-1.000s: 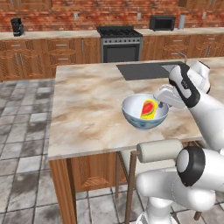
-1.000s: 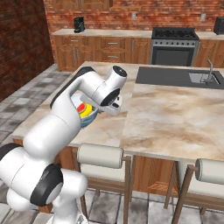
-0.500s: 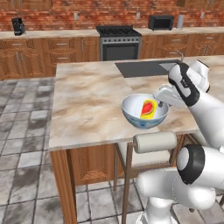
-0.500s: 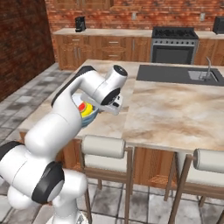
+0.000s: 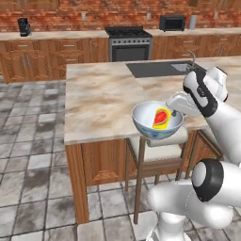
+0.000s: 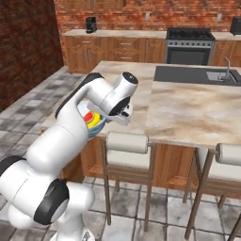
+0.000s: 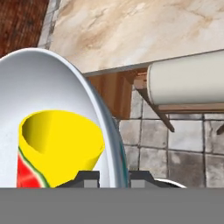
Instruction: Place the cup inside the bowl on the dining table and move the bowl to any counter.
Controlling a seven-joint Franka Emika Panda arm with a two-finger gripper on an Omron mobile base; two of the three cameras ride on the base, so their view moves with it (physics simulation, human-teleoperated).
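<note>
While the arm bends low, its jaws pinch the rim of the bowl (image 5: 151, 126) holding the cup (image 5: 161, 117)

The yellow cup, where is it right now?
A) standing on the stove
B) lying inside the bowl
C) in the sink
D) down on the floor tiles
B: the yellow cup lies on its side on the white inside of the bowl, and the gripper pinches the bowl's rim, holding it out past the dining table edge.
</note>
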